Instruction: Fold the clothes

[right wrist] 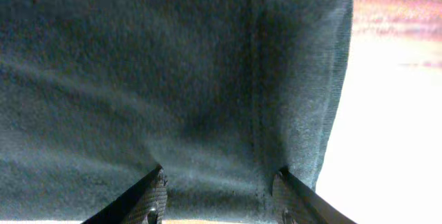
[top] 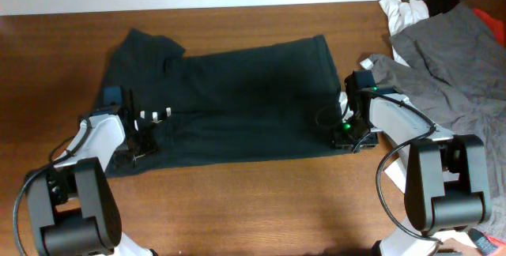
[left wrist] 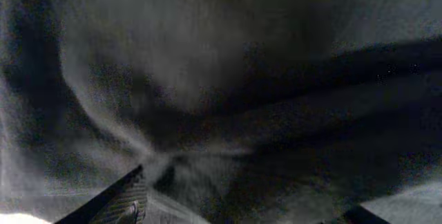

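Down at dark shirt [top: 237,98] near edge: left tool [top: 147,132], right tool [top: 349,133].

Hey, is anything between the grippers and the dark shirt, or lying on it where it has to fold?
Nothing visible. The left gripper and right gripper are both at the near edge of the shirt, and the gray clothes lie off to its right, not on it.

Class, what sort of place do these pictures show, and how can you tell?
Probably a robot lab for laundry practice: a left arm and right arm at a wooden table, a dark shirt spread between them, a pile of clothes beside it.
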Available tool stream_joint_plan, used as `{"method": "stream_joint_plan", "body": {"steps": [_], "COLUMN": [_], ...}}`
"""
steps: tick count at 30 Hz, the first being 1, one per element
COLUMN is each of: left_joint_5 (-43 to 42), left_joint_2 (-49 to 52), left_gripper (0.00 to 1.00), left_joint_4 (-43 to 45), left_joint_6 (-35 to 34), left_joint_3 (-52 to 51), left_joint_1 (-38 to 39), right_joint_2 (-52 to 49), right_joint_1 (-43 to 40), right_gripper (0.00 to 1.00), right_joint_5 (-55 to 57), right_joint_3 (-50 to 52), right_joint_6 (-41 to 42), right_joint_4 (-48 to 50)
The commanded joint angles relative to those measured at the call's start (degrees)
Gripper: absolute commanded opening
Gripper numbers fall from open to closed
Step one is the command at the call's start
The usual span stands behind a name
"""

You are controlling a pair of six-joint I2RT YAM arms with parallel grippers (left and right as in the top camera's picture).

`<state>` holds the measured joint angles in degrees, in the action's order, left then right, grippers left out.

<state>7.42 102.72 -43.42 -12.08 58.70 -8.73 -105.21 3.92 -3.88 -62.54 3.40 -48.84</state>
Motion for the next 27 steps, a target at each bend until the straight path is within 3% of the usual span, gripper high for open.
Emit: {"method": "stream_joint_plan", "body": {"steps": [1, 11, 16, 24, 27], "left_joint_5": [0.55, 0.57, 0.57, -0.72, -0.74], "left_joint_2": [4.63, 4.63, 4.33, -4.83, -10.56], "left_gripper": [0.68, 0.66, 0.60, 0.59, 0.60], "left_joint_4": [-6.38, -12.87, -13.73, -13.68, -13.68], "left_joint_6": [-0.79, -3.10, -3.04, -2.12, -2.19], "left_joint_3": [-2.56, -2.56, -2.56, -2.36, -2.14], "left_joint_1": [-0.50, -5.07, -6.51, -6.56, -6.56], "right_joint_2": [-1.05, -1.03, -0.94, 6.43, 12.17], "right_joint_1": [0.20, 0.20, 0.20, 0.20, 0.20], "right_gripper": [0.54, 0.54, 0.55, 0.56, 0.61], "right_joint_5": [1.53, 0.83, -0.42, -0.59, -0.42], "right_joint_3": [4.24, 6.82, 6.82, 6.69, 6.19], "right_joint_6": [0.52, 6.16, 6.67, 7.28, 7.21], "right_joint_4": [-3.45, -11.58, -14.95, -15.23, -14.56]}}
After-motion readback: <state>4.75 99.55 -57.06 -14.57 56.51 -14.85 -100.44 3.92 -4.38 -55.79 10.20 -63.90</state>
